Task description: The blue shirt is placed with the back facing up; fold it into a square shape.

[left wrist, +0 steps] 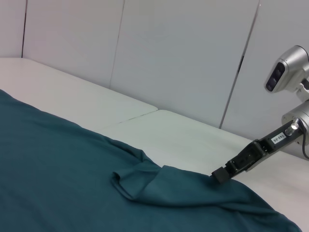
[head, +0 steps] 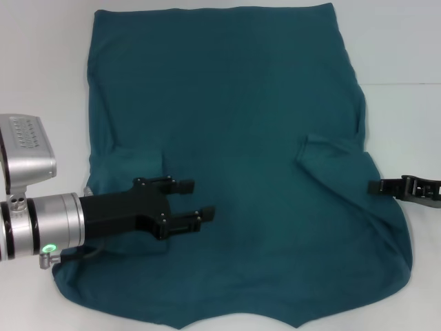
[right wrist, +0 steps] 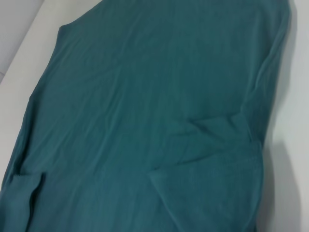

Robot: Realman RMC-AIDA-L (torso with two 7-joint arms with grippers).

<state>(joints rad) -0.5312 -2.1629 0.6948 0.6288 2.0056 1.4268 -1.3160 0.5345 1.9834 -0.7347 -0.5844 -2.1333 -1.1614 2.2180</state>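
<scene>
- Fingers of the left gripper stood apart in the head view, empty, over the blue shirt, which lay flat on the white table, both sleeves folded inward.
- Right gripper met the shirt's edge in the left wrist view; its spread I could not tell.
- Right wrist view showed the shirt's folded sleeves and the white table beside it.

This looks like a robotics lab or test cell: a plain white bench made of abutting panels, backed along its far edge by bare white wall panels with narrow vertical seams, with no household furnishings.
</scene>
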